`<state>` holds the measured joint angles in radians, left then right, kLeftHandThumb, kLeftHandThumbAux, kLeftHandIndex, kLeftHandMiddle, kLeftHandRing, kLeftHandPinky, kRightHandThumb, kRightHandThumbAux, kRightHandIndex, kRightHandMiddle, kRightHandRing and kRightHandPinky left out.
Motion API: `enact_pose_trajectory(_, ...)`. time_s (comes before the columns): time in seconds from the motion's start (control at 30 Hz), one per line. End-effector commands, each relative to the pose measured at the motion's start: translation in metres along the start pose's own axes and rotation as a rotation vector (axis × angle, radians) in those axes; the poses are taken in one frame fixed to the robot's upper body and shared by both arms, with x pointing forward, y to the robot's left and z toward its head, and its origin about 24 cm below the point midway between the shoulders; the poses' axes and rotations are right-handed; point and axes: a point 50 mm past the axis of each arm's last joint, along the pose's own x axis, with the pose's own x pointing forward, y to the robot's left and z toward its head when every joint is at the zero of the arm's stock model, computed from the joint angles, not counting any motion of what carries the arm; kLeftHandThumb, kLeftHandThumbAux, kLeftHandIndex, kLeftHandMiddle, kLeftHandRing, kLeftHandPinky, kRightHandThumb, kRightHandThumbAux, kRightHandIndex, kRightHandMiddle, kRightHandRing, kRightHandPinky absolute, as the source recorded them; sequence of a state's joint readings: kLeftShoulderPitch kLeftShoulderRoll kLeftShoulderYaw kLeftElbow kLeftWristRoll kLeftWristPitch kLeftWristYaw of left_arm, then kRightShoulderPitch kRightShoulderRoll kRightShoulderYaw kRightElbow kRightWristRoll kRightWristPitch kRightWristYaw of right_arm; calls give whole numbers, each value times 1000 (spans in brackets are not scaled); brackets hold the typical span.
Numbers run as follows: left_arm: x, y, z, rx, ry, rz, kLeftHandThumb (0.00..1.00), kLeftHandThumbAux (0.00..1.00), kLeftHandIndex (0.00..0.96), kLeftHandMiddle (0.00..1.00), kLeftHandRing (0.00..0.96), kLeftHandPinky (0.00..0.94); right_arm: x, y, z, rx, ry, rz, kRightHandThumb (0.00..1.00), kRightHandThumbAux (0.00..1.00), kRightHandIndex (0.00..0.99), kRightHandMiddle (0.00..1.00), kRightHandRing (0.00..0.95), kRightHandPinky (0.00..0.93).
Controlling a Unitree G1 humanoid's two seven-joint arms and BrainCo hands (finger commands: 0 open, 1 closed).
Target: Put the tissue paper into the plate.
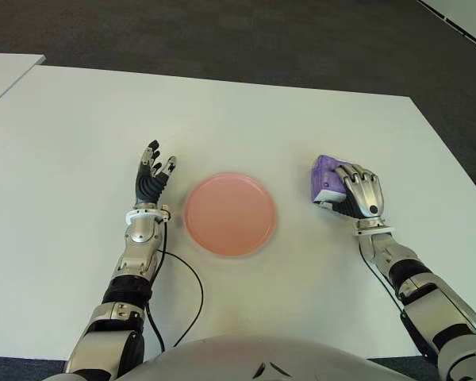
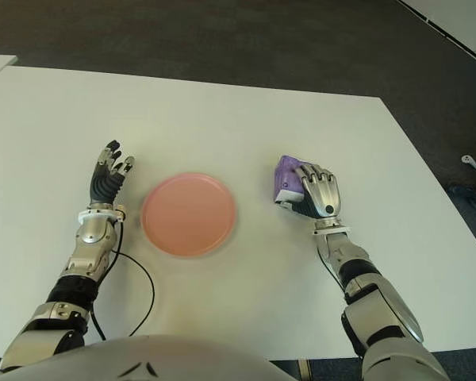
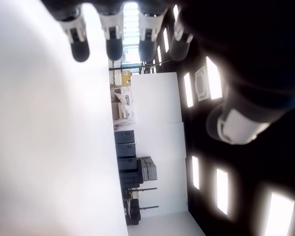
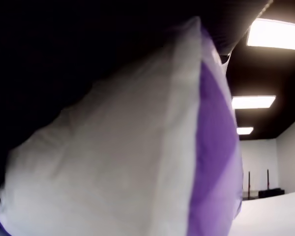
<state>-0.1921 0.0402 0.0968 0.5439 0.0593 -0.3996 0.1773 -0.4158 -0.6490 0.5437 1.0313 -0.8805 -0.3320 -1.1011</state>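
My right wrist camera shows the purple-and-white tissue pack [image 4: 137,147] filling my right hand [image 1: 361,193]'s grip. The pink plate [image 1: 229,213] sits at its nine o'clock, nothing between. My left hand [image 1: 152,176], fingers spread and empty, is at the plate's nine o'clock.

Right hand [image 1: 362,190], fingers curled, clasps the pack [image 1: 327,176] toward the table's right edge; left hand [image 1: 152,176] is extended, fingers spread, empty.

Tissue pack [image 1: 327,178] near half hidden under right hand [image 1: 360,193], seemingly grasped.

Office: ceiling light panels [image 3: 223,191], copier [image 3: 147,169].
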Motion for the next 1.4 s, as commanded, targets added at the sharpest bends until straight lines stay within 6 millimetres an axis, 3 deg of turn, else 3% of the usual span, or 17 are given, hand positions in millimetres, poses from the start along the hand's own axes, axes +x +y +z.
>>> enact_pose_trajectory(0.03,0,-3,0,5,11,-16,0,544,0,0,0,0,-25,19,14,24,-27,125,748,708,440,907,900,875)
enact_pose_trajectory(1.1,3,-7,1,0,-1,-8,0,573,16,0,0,0,-15,11,19,87,-59,-1,746,708,440,921,911,878)
enact_pose_trajectory(1.3,5,-8,2,-5,5,2,0,579,8,0,0,0,4,0,13,105,-59,-60,747,708,440,916,905,875)
enact_pose_trajectory(1.4,5,-9,3,-10,-2,11,0,583,6,0,0,0,30,-19,10,156,-66,-160,747,708,440,915,903,876)
